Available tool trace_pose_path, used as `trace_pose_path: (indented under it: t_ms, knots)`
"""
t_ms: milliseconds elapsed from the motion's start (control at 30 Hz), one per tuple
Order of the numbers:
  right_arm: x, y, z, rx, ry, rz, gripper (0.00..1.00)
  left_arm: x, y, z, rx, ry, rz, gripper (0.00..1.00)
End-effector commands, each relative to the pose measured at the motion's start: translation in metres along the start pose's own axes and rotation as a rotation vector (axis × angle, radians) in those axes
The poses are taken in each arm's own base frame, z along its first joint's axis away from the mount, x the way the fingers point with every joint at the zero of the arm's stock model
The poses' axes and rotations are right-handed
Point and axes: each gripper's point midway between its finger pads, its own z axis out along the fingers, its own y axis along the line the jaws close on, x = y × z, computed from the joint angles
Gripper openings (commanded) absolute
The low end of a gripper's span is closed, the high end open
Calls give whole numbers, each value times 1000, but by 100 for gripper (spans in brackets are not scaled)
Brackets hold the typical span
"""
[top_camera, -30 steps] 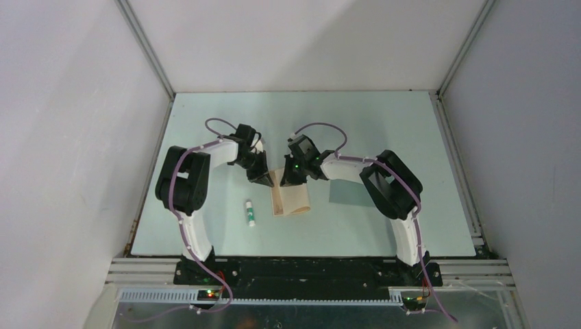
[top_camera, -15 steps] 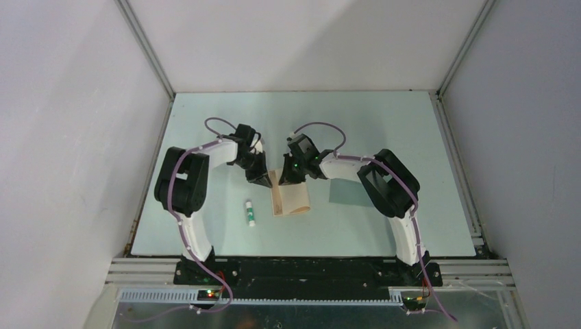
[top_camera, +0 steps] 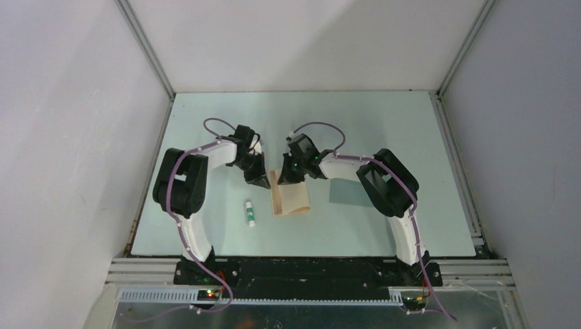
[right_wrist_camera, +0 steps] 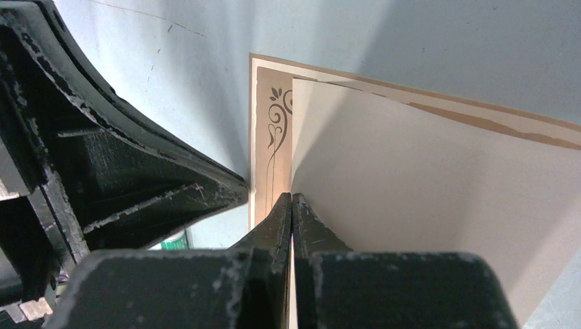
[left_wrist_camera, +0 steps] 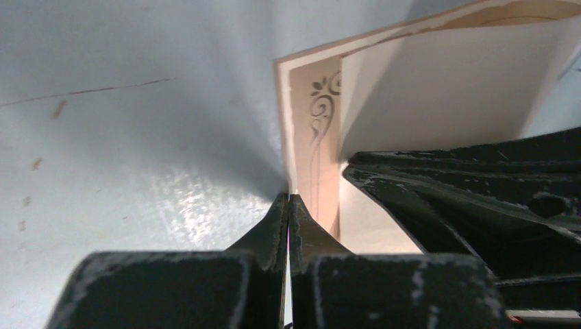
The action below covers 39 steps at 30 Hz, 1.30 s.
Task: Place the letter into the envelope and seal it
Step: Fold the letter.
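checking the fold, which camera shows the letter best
The right wrist view: the letter fills it, with the folded-over layer and scroll border close up. The left wrist view shows the same corner but less sheet. The top view shows it whole but small.

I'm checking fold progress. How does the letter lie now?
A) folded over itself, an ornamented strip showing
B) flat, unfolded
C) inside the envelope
A: the letter has its plain side folded over, an ornamented strip shows beside that fold, and the envelope lies apart from it.
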Motion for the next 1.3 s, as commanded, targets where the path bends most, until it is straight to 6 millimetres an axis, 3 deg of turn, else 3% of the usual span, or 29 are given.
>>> trace_pose_path:
  t_ms: [0, 100, 267, 400, 533, 833, 1067, 1167, 1267]
  knots:
    - [3, -18, 9, 55, 11, -11, 0, -5, -30, -10, 156, -56, 22, 0]
    - [3, -21, 10, 60, 14, -7, 0, -16, -48, -22, 237, -131, 46, 0]
    - [2, -22, 10, 60, 15, -10, 0, -38, -57, -31, 240, -200, 46, 0]
    - [2, -20, 10, 52, 15, -12, 0, -57, -64, -28, 247, -229, 22, 0]
    - [3, -19, 10, 47, 17, -13, 0, -68, -57, -15, 202, -216, -8, 0]
    - [2, -17, 10, 38, 16, -19, 0, -67, -49, 8, 183, -156, -22, 0]
    - [-2, -9, 3, 15, 9, -24, 0, -59, -25, 18, 69, -108, -41, 0]
    - [-13, 5, -14, -12, -18, -38, 0, -58, -21, 20, 44, -93, -35, 0]
    - [-27, 21, -43, -30, -57, -66, 1, -58, -18, 19, 26, -86, -17, 0]
